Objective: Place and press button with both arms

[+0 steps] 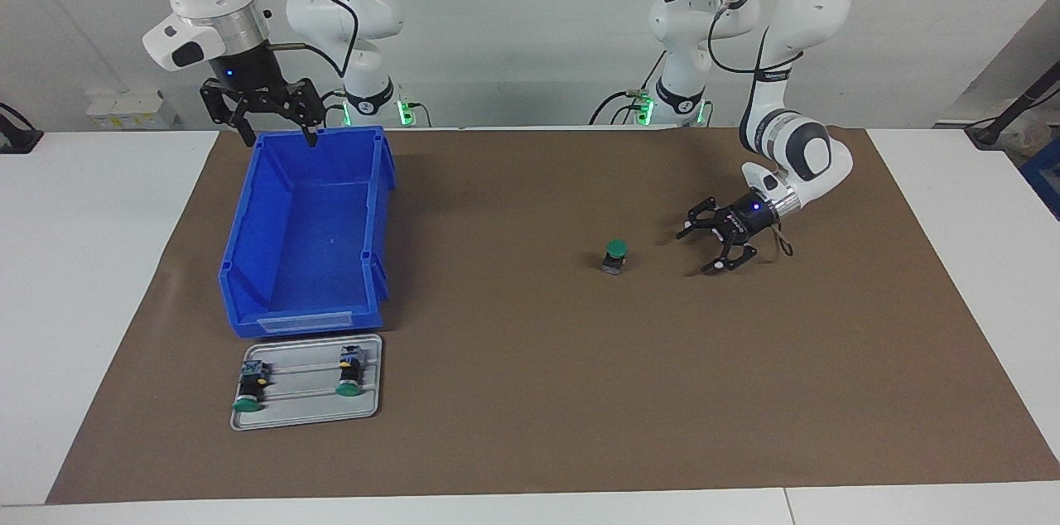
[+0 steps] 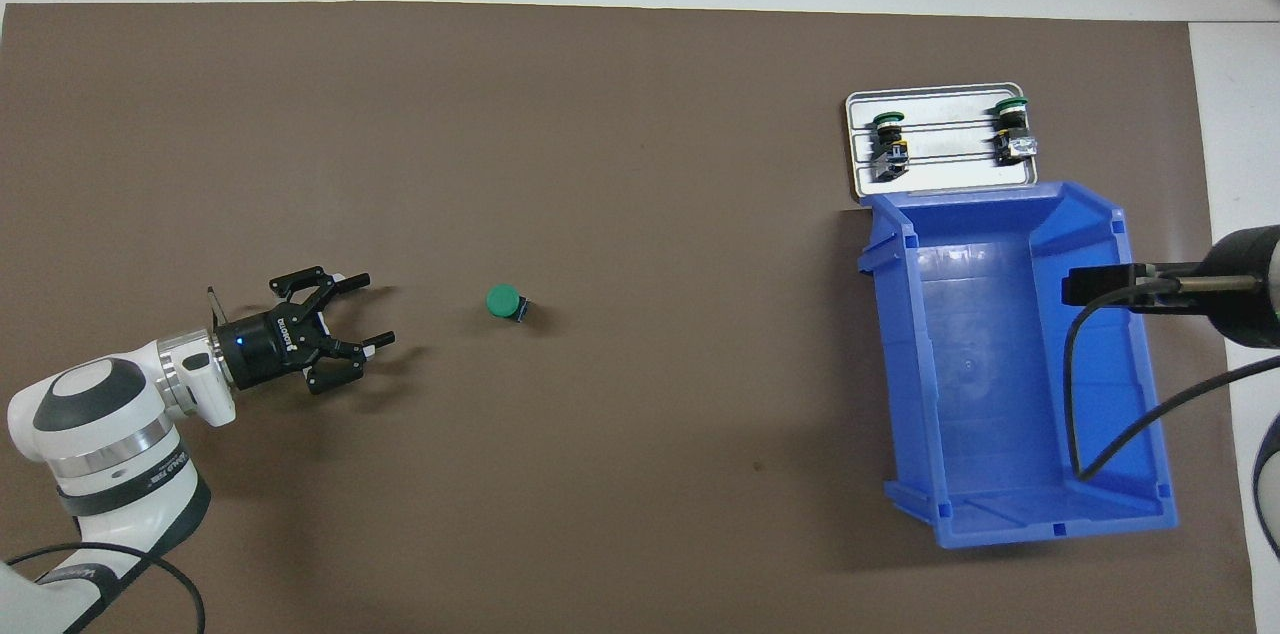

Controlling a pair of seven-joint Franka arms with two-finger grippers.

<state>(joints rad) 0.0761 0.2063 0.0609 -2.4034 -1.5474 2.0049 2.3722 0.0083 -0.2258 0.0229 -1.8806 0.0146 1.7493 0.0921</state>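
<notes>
Button (image 1: 614, 254) upright on mat (image 1: 530, 392), mid-counter, free.
I see L gripper (image 1: 710, 246) low beside it, fingers apart, not touching; R gripper (image 1: 278, 125) waits over bin (image 1: 308, 237), fingers apart, empty.

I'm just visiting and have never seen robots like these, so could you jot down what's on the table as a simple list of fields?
Surface: brown mat on a white table
Loose button: green-capped button standing upright on the mat, touched by nothing
Left claw: left claw open, low beside that button, toward the left arm's end
Right claw: right claw open, waiting over the blue bin
Blue bin: blue bin empty
Tray: metal tray holding two more green buttons lying on their sides, beside the bin, farther from the robots
</notes>
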